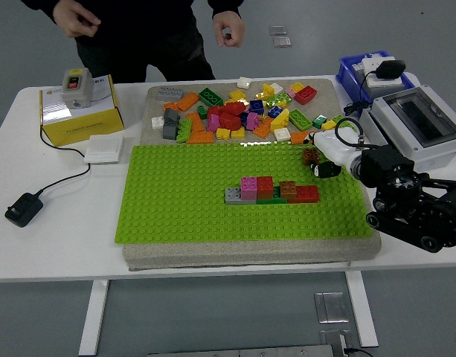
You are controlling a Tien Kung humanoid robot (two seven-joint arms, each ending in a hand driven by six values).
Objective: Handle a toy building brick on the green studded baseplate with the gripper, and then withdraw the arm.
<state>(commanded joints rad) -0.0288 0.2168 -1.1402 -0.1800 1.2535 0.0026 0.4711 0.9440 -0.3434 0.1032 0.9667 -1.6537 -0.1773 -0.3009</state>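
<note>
Brown brick (311, 155) between right hand's open fingers over baseplate (183, 201).

Bright even overhead light, soft shadows, sharp focus

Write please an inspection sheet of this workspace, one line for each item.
Surface: white table, foam pad under the baseplate.
Job's things: green baseplate with a short row of bricks; brown brick at the right hand's fingertips.
Clutter: loose brick pile, yellow box, white pad, grey case.
Grippers: right hand over the baseplate's right edge; left nothing seen.
Cables: black adapter with cord.
Surroundings: person at the far side.
</note>
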